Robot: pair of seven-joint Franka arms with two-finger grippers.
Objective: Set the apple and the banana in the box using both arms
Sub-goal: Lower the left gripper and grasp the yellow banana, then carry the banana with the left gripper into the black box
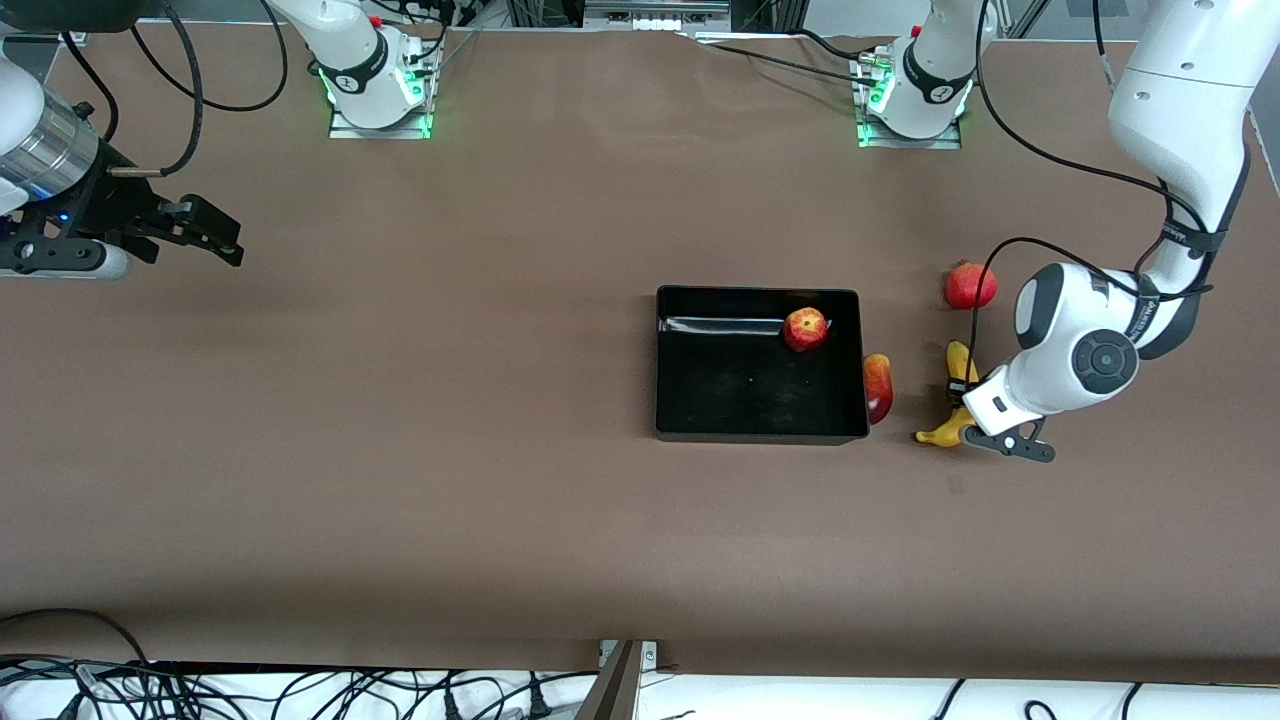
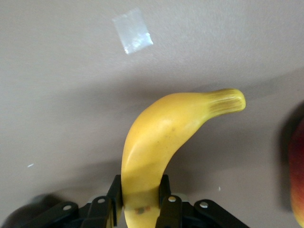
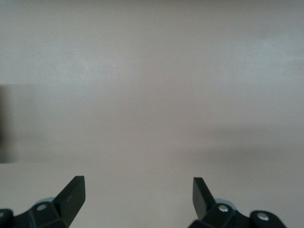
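curved yellow banana (image 2: 161,137) pinched between left gripper (image 2: 138,197) fingers; right gripper (image 3: 137,194) fingers spread.

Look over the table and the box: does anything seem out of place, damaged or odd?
Nothing stands out. The apple sits in the box; the left gripper is closed on the banana at the table. The right gripper waits open over bare table. Two other red fruits lie outside, undamaged.

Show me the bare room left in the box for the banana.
The box floor is bare except where the apple sits, in the corner nearest the left arm's base. The left gripper grips the banana; the right gripper waits open.
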